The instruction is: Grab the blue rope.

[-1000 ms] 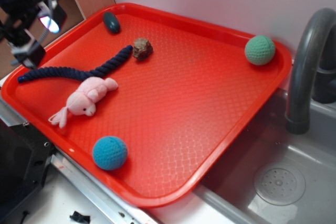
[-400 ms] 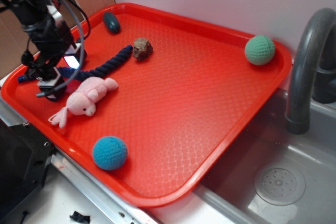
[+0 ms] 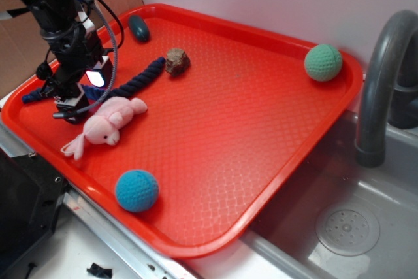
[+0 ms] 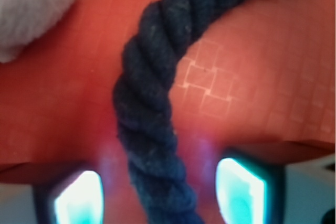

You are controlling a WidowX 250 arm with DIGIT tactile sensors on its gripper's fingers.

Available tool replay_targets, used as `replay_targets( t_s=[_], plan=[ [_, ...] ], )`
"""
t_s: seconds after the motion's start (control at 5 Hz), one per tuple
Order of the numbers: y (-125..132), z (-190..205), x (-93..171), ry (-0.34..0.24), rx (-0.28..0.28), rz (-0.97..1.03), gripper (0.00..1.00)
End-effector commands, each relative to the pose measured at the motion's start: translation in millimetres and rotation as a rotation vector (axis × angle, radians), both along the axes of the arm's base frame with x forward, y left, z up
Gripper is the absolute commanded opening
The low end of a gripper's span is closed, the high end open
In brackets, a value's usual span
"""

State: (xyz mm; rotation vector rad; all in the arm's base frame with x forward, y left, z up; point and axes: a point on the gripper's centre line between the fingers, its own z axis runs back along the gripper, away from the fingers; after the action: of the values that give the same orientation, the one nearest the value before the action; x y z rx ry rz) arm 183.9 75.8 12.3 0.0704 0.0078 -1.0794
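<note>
Over at the nine o'clock edge of the red tray [image 3: 261, 129], the hand [image 3: 77, 99] is down low over the blue rope [image 3: 134, 78], and the approach looks about finished. The rope lies flat on the tray floor, running from the nine o'clock rim up toward the brown rock [image 3: 177, 60], with the pink plush toy [image 3: 104, 122] just beside it on the six o'clock side.

The wrist view tells it best: the blue rope [image 4: 152, 103] passes straight between the two glowing fingertips [image 4: 239, 195], one on either side with bare tray showing between each and the cord. So the hand is spread wide and has hold of nothing yet. A corner of the plush [image 4: 29, 9] sits at eleven o'clock, clear of the fingers.

By my reckoning the lining-up is done; what's left is the closing squeeze and a lift. Further right, the teal-blue ball [image 3: 136, 190], the dark pebble [image 3: 138, 28] and the green ball [image 3: 323, 62] lie well apart from the action.
</note>
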Motion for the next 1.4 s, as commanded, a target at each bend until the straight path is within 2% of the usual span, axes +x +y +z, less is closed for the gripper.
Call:
replay_targets(
  t_s=[0.0,0.2,0.4,0.6,0.8,1.0,1.2],
  plan=[
    [-8,-2,5,0.003,0.052,0.015,0.00],
    [-8,18,9,-0.027,0.034,0.041,0.00],
    [-11,52,12,-0.114,0.031,0.166,0.00],
    [-14,98,12,-0.148,0.178,0.410,0.00],
    [-20,139,5,-0.175,0.090,0.669,0.00],
    [-40,167,8,-0.113,0.013,0.926,0.00],
    [-69,189,15,-0.063,-0.101,1.077,0.00]
  ],
)
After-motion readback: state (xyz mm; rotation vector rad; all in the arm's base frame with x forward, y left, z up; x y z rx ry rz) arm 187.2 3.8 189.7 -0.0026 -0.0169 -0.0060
